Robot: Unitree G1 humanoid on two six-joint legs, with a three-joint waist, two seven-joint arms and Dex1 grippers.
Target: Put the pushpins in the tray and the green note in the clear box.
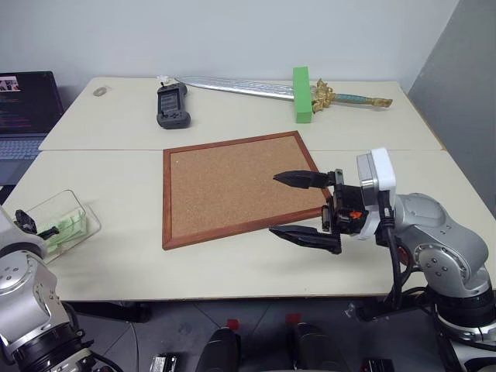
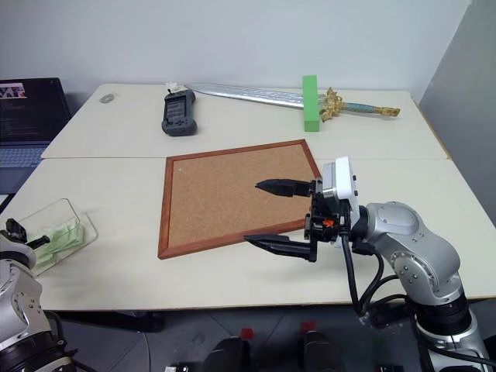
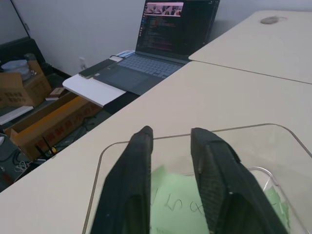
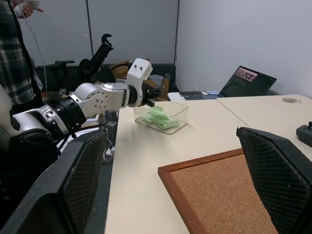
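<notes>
The green note (image 3: 173,204) lies flat inside the clear box (image 1: 77,203) at the table's left front corner. My left gripper (image 3: 171,134) reaches into that box just above the note, its fingers (image 3: 139,170) a little apart with nothing between them. From the head views the same gripper (image 1: 43,227) pokes over the box's near wall. My right gripper (image 1: 275,204) hangs wide open and empty over the right edge of the corkboard. The pushpins and the tray are out of view.
A wooden-framed corkboard (image 1: 232,186) lies mid-table. At the back are a sword (image 1: 248,87), an upright green block (image 1: 301,94) and a black handheld device (image 1: 172,105). A laptop (image 1: 27,105) sits off the left edge. A person in a plaid sleeve (image 4: 14,48) stands beyond the left arm.
</notes>
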